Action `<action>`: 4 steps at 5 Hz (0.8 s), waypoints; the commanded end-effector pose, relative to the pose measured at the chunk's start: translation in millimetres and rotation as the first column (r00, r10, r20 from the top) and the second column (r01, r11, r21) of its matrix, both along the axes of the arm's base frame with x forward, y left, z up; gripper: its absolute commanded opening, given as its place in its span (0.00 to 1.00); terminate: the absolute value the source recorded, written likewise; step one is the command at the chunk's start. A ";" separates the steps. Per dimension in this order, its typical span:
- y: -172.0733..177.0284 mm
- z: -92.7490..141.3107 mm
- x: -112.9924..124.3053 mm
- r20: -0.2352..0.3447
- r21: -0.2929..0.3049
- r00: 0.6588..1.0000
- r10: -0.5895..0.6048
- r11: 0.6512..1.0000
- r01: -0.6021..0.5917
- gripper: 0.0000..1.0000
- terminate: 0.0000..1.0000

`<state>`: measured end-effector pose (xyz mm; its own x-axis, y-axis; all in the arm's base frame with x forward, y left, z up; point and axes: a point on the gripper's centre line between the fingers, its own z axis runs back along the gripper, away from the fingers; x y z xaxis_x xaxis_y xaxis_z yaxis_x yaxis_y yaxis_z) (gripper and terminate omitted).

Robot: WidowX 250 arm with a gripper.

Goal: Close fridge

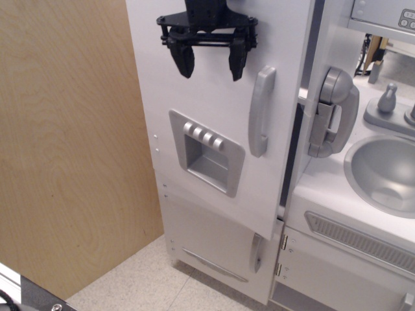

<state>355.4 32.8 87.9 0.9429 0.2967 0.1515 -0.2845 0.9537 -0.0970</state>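
One scene, fridge as landmark: the tall white toy-kitchen fridge (pixel 214 129) fills the middle of the view.
Fridge door: almost shut, with only a thin dark gap showing along its right edge.
Door handle: a long vertical grey handle (pixel 260 111) sits near the door's right edge.
Dispenser panel: a recessed grey panel (pixel 207 153) with four buttons lies left of the handle, lower on the door.
Right of fridge: a grey toy phone (pixel 332 113) hangs on the white post just beside the door's edge; past it are a grey sink basin (pixel 384 173) and a grey tap (pixel 389 103) on the white worktop (pixel 324 188).
Below fridge door: a smaller white lower door with a short grey handle (pixel 257 253).
Left of fridge: a wooden panel (pixel 71 142).
Gripper (pixel 209 61): black, in front of the upper door, up and left of the long handle.
Jaws: spread wide, pointing down, holding nothing; whether they touch the door face cannot be told.
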 end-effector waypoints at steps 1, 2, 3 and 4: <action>6.9 22.5 15.0 0.063 -0.010 0.998 0.028 1.000 -0.028 1.00 0.00; 7.6 25.0 18.4 0.059 -0.025 0.998 0.032 0.999 -0.030 1.00 0.00; 9.4 27.7 24.0 0.061 -0.038 0.997 0.050 0.998 -0.047 1.00 0.00; 8.2 29.3 24.7 0.066 -0.041 0.997 0.048 0.998 -0.045 1.00 0.00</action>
